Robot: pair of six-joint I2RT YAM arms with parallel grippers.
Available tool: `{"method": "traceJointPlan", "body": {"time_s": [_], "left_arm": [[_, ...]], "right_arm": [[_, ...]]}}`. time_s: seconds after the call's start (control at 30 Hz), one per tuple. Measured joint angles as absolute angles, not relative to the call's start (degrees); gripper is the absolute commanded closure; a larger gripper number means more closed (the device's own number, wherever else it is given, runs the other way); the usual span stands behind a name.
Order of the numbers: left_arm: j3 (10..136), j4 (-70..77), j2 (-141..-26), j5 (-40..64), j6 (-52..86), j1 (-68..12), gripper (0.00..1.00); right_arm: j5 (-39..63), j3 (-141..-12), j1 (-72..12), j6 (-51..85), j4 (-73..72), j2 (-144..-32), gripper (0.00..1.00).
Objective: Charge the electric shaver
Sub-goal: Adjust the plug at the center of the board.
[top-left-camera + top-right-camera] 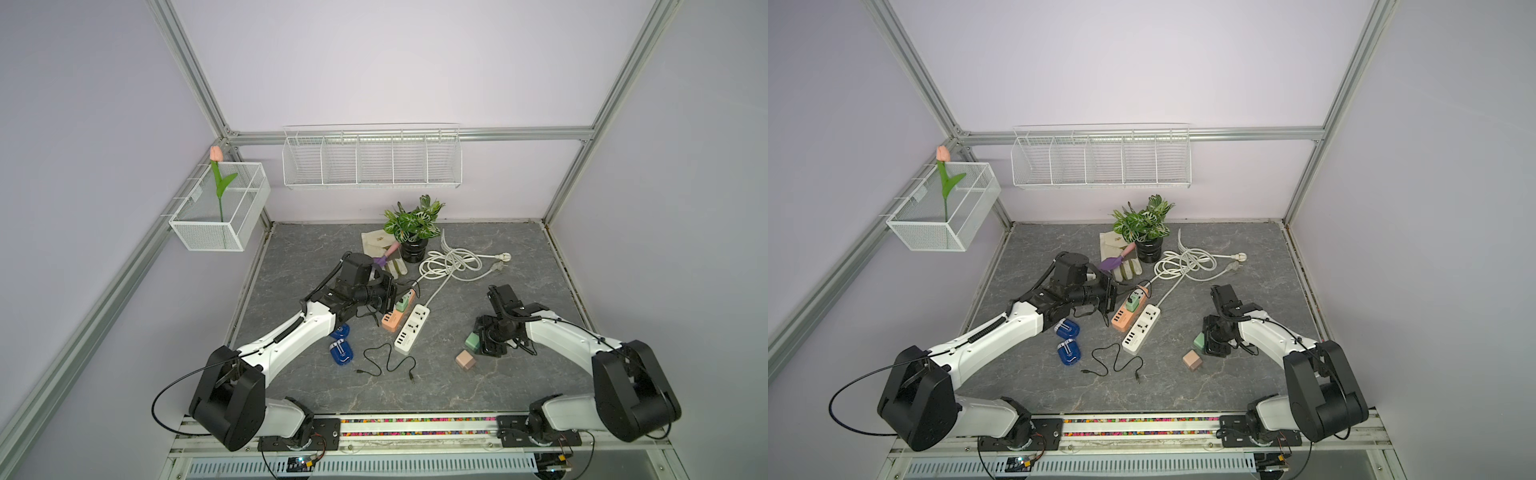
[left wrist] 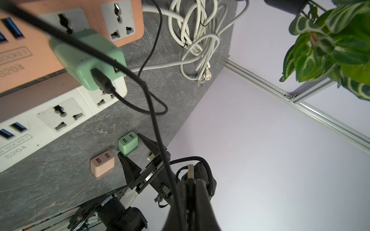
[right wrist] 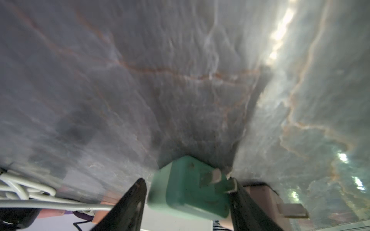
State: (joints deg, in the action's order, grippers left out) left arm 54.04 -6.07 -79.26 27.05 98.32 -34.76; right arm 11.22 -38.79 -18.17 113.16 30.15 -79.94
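Tabletop [image 1: 457, 395]: charger [image 3: 180, 196] (green) within end effector [image 3: 186, 181].

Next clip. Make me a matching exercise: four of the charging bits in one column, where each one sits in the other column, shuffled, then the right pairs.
Things
1. green adapter with a cable in it
2. other green adapter
3. pink adapter
4. USB plug of a black cable

Places
A. pinched in the shut left gripper
B. plugged into the orange power strip
C. between the open jaws of the right gripper
D. lying free on the table, with nothing touching it

Pairs: 1-B, 2-C, 3-D, 4-A
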Motion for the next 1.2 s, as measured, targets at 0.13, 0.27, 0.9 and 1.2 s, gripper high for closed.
{"method": "traceJointPlan", "body": {"time_s": [0.13, 0.27, 0.9, 1.2], "left_arm": [[54.04, -6.04, -79.26, 27.05, 98.32, -34.76, 1.0], [54.02, -6.04, -79.26, 27.27, 98.32, -34.65, 1.0], [53.98, -5.96, -79.53, 29.06, 98.06, -32.95, 1.0], [53.98, -5.98, -80.07, 29.63, 97.84, -32.95, 1.0]], "right_arm": [[11.29, -38.79, -15.27, 111.85, 29.34, -80.18, 0.26], [13.04, -39.68, -12.51, 109.73, 28.42, -82.24, 0.27], [16.34, -47.33, -13.39, 95.37, 34.26, -86.26, 0.12], [19.42, -51.46, -13.19, 87.2, 36.1, -93.03, 0.32]]}}
